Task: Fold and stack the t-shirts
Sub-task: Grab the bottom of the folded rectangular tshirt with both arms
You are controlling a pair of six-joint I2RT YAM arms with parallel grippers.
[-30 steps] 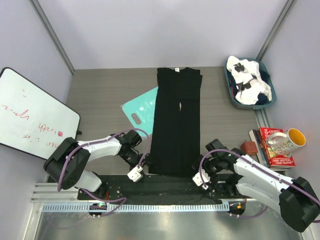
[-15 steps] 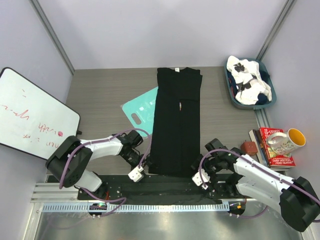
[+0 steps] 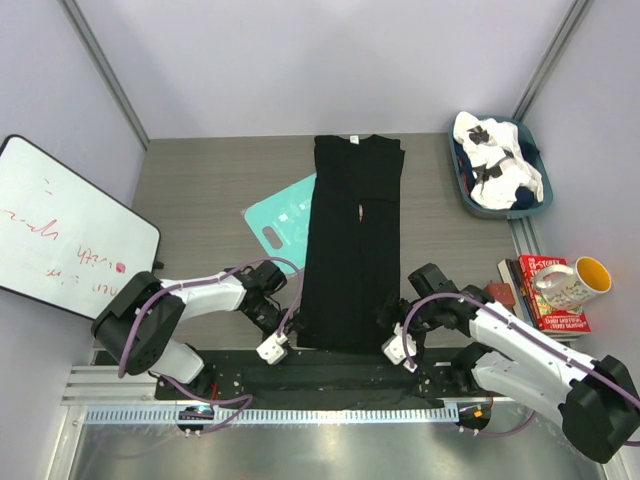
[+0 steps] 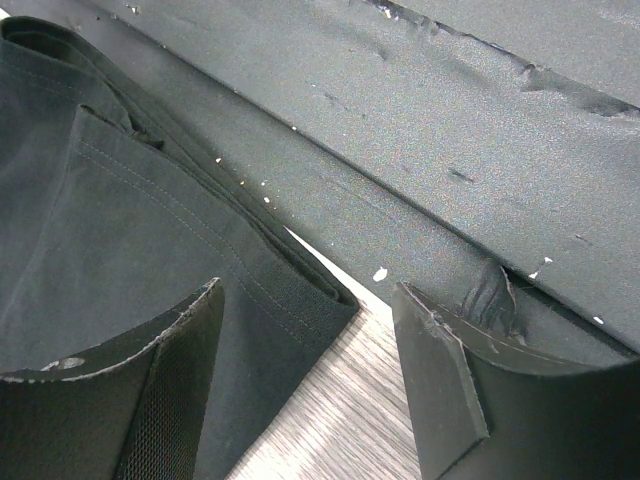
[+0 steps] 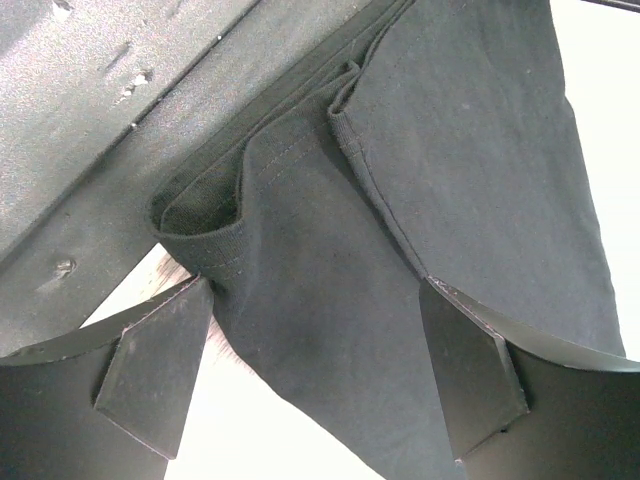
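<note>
A lengthwise-folded t-shirt (image 3: 350,250) runs down the middle of the surface (image 3: 200,190) from far edge to near edge. A board (image 3: 282,222) lies left of it, tucked partly beneath. In the far right corner, a basket (image 3: 457,170) holds a second t-shirt (image 3: 495,160). Books (image 3: 545,295) with a mug (image 3: 572,282) on them lie at the right edge. The left tool (image 3: 270,348) and right tool (image 3: 397,350) flank the first shirt's near corners.

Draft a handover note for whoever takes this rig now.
Left gripper: open over the near left hem corner of the black t-shirt.
Right gripper: open over its near right corner.
Black t-shirt: long strip down the table, partly over the teal board.
White t-shirt: crumpled in the basket, far right.
Done: sides folded in.
Left: fold crosswise, fold the white one, stack.
</note>
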